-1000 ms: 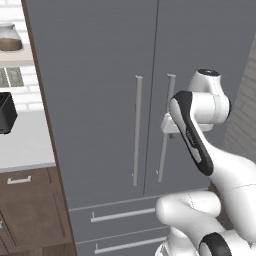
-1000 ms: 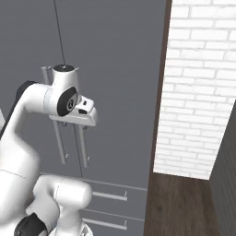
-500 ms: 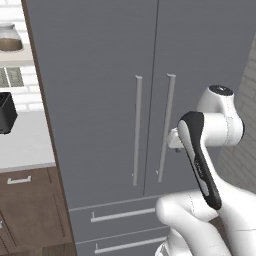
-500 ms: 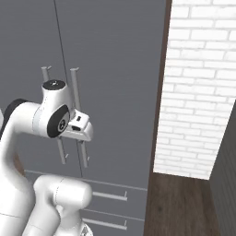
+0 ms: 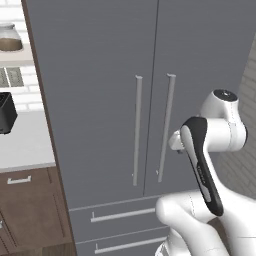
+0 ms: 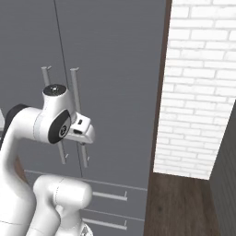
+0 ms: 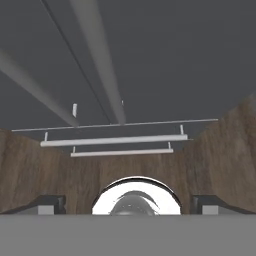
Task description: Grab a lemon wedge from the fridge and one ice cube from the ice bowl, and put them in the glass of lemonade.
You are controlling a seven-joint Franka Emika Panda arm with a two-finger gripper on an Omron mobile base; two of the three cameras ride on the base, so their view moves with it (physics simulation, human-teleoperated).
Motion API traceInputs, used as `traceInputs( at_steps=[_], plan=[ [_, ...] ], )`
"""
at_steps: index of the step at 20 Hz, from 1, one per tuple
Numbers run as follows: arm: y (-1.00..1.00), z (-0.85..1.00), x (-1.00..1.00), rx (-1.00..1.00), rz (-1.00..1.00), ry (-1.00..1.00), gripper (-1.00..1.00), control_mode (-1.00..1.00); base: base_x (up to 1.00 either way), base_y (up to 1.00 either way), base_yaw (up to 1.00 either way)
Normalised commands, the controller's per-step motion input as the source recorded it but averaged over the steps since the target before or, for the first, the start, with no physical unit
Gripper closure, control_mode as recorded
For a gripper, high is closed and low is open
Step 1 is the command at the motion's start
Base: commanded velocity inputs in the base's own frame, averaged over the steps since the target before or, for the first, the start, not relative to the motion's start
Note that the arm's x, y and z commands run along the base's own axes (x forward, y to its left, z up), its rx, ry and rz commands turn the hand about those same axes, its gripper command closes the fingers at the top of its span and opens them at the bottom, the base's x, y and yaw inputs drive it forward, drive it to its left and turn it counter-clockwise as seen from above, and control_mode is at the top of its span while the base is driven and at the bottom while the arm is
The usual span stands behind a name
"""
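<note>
Arm lower; matte grey fridge (image 5: 100, 75).

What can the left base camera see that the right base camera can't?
The left base view alone has the brown wooden cabinet with its pale counter, a black appliance and a lidded jar on a shelf. The right base view has more of the white brick wall and dark wood floor. Both share the grey fridge, shut, its two long door handles, the drawer handles below, and the robot's white arm in front.
</note>
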Motion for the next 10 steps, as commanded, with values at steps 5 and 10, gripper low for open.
traceInputs(
  at_steps=[5, 10],
  plan=[
    [-0.08, 0.01, 0.17, 0.00, 0.00, -0.05, -1.00, -1.00, 0.00, 0.00, 0.00],
    [-0.01, 0.04, 0.15, 0.00, 0.00, -0.02, -1.00, -1.00, 0.00, 0.00, 0.00]
  ],
)
